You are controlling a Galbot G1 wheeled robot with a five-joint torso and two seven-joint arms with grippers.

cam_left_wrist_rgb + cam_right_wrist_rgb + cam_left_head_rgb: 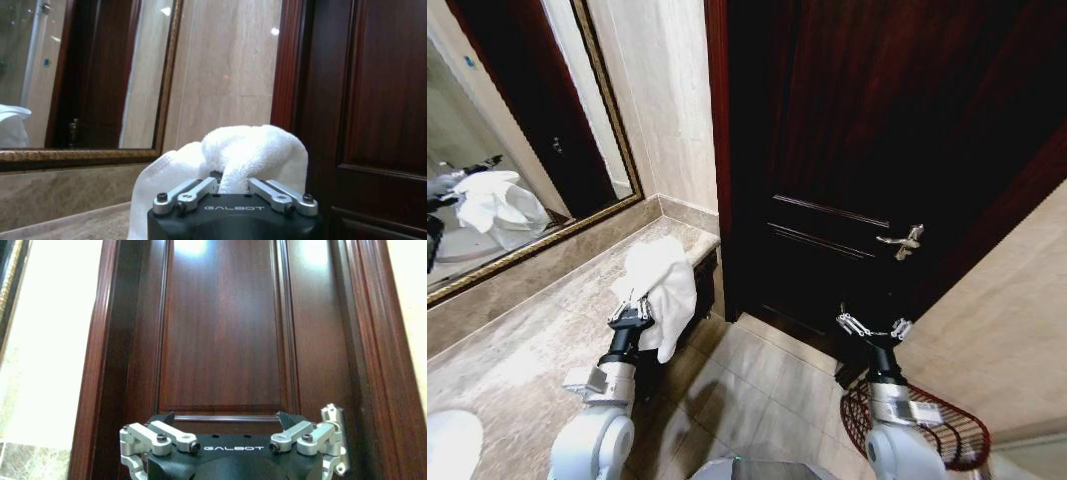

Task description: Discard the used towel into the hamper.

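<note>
White towel (663, 288) bunched and draped above the counter's (547, 330) end, clamped in the left gripper (630, 309). Wire hamper (947, 430) down on the floor by the right arm, well apart. Right gripper (872, 326) spread open, holding nothing, facing the dark door (867, 150).

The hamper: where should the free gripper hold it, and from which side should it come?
Judging from the head view, grip the hamper by its top rim from above: the wire basket stands open upward on the floor, just below the open right gripper.
</note>
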